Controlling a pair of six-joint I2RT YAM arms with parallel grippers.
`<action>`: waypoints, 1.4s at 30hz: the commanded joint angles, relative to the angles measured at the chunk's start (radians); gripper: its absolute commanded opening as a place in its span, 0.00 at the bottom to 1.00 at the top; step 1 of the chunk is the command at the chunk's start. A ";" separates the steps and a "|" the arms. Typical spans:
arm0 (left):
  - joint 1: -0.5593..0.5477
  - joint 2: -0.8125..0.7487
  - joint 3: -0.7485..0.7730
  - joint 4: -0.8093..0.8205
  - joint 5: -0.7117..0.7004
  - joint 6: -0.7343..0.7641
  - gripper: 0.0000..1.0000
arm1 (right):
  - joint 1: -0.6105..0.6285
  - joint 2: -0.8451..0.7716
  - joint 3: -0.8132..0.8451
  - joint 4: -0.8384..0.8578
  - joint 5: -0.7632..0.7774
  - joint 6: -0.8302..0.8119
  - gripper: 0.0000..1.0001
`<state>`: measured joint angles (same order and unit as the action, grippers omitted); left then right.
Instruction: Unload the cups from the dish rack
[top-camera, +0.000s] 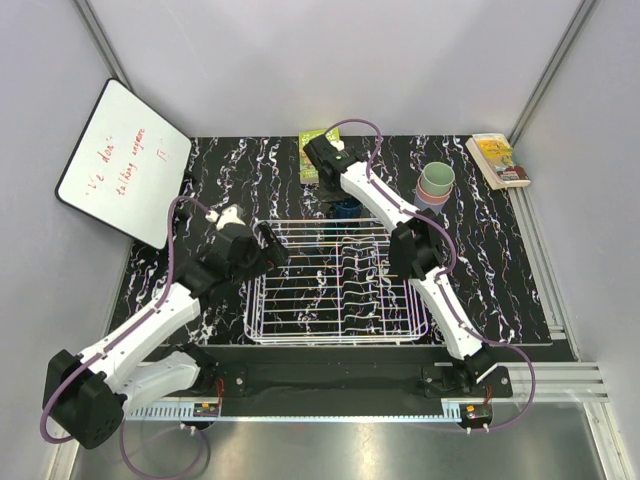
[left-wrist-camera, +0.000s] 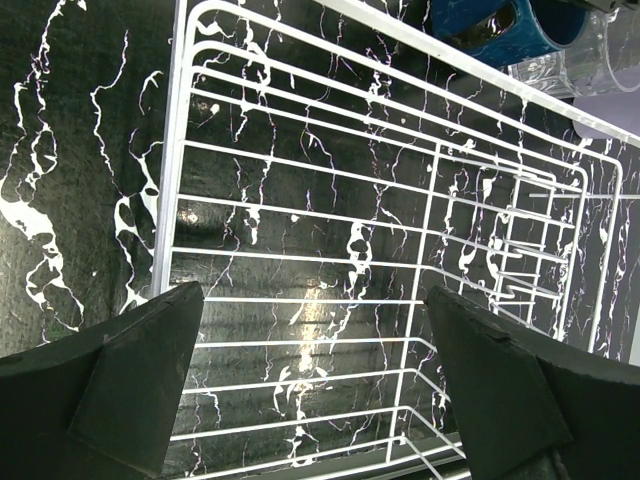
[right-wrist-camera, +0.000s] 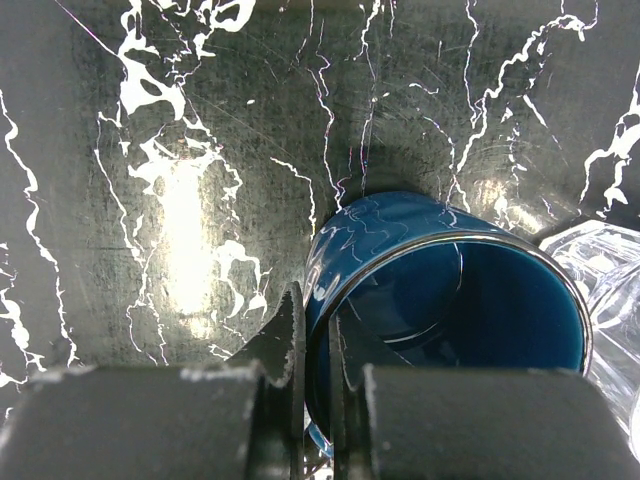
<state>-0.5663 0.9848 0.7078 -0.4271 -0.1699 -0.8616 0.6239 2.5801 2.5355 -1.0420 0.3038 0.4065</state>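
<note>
Dark blue cup (right-wrist-camera: 450, 290) is sitting just beyond the far rim of the dish rack (top-camera: 300, 322), over the marbled tabletop (right-wrist-camera: 150, 120), tipped so that its mouth is facing the right wrist camera. Whether its base is touching the tabletop cannot be told. The right gripper (right-wrist-camera: 315, 335) is pinching it at the rim, one finger outside the wall and the other inside, closed tight on that thin edge. The clear glass (right-wrist-camera: 605, 270) is standing just beside it, touching or nearly so.

The cup is looking light and rigid, most likely plastic, and its glossy wall is throwing bright reflections, so it is probably slippery. A rim pinch suits it, since the wall is stiff enough not to buckle, but the cup is hanging off one side of the grip and may be inclined to swing (a deeper bite on the wall would steady it). The glass next to it is the fragile piece, and any sideways move is risking a knock against it.

The left gripper (left-wrist-camera: 312, 295) is hovering over the rack with its jaws spread wide, holding nothing. The stacked cups (top-camera: 436, 185), pale green on top, are standing on the tabletop just beyond the far right corner of the rack
</note>
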 joint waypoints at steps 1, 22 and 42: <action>0.003 0.002 -0.014 0.019 -0.025 0.004 0.99 | 0.005 -0.006 0.025 0.037 -0.020 0.009 0.00; 0.003 0.014 -0.013 0.024 -0.019 0.015 0.99 | 0.008 -0.317 -0.075 0.083 0.021 -0.005 0.81; -0.086 0.057 0.085 -0.206 -0.235 0.062 0.99 | 0.108 -1.489 -1.254 0.470 0.116 -0.032 1.00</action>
<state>-0.6315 1.0370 0.7479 -0.5613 -0.3019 -0.8238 0.7097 1.2247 1.3766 -0.6342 0.3660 0.3809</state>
